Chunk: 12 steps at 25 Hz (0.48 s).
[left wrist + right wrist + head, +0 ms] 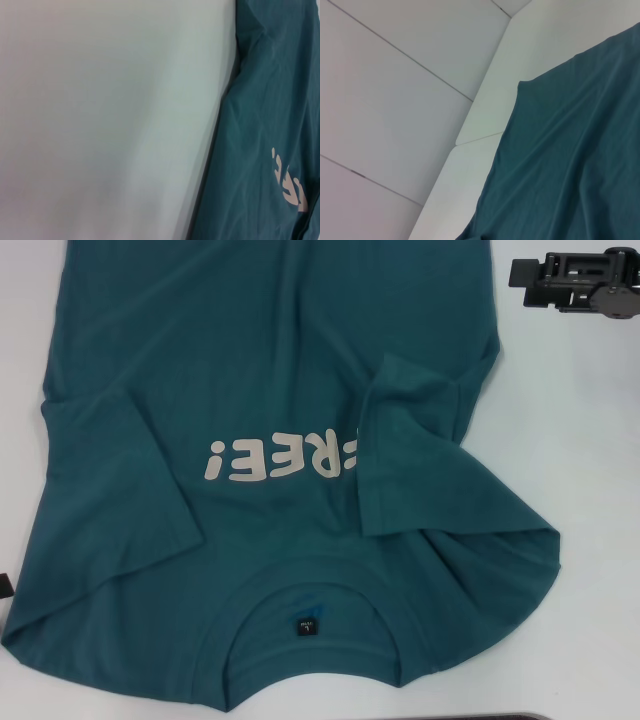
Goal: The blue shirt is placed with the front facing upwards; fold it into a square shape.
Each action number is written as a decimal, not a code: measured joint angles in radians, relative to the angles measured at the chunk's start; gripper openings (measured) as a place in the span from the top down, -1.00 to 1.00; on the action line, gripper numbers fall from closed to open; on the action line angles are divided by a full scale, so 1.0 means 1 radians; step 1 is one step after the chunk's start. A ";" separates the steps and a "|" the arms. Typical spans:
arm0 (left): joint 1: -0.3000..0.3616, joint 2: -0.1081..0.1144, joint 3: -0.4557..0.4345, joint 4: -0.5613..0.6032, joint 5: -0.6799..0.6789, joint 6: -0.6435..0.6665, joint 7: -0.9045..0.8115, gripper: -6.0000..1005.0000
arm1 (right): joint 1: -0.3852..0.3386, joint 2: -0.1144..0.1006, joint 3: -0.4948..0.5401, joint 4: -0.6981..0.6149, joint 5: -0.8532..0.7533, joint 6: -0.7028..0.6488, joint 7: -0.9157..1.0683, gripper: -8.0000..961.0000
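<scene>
The blue shirt (pixel 270 390) lies front up on the white table, its collar (pixel 300 590) and black neck label (pixel 306 626) nearest me. Pale letters (pixel 275 460) run across the chest. One sleeve (pixel 405 445) is folded in over the chest and covers part of the lettering; the other sleeve (pixel 115 475) lies folded on the left side. My right gripper (pixel 522 282) hovers over bare table at the far right, apart from the cloth. A black sliver at the left edge, likely my left gripper (pixel 4 587), sits beside the shirt's shoulder. The wrist views show shirt fabric (pixel 270 125) (pixel 570 160) and bare white table.
Bare white table (pixel 580 440) lies right of the shirt, and the left wrist view shows more of the table (pixel 100 120) beside the cloth. In the right wrist view, the table edge (pixel 470 135) meets a tiled floor (pixel 385 100). A dark strip (pixel 520 716) lines the near edge.
</scene>
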State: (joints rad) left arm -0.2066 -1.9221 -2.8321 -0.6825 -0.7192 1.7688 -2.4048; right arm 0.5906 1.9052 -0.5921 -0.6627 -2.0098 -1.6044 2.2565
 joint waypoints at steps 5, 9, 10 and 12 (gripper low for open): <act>-0.004 -0.007 0.001 0.000 0.025 -0.003 0.000 -0.58 | 0.000 0.000 0.000 -0.002 0.002 0.007 0.000 -0.55; -0.016 -0.016 0.001 0.000 0.050 0.002 0.001 -0.58 | 0.000 -0.001 0.000 -0.003 0.005 0.011 0.000 -0.55; -0.020 -0.018 0.002 0.000 0.052 0.007 0.003 -0.58 | 0.000 -0.001 0.000 -0.004 0.005 0.011 0.000 -0.55; -0.028 -0.023 0.002 0.000 0.052 0.017 0.005 -0.58 | 0.000 -0.001 0.000 -0.004 0.006 0.011 0.000 -0.55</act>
State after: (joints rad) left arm -0.2350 -1.9454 -2.8303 -0.6826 -0.6673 1.7857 -2.3995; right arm 0.5905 1.9041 -0.5920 -0.6663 -2.0038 -1.5936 2.2565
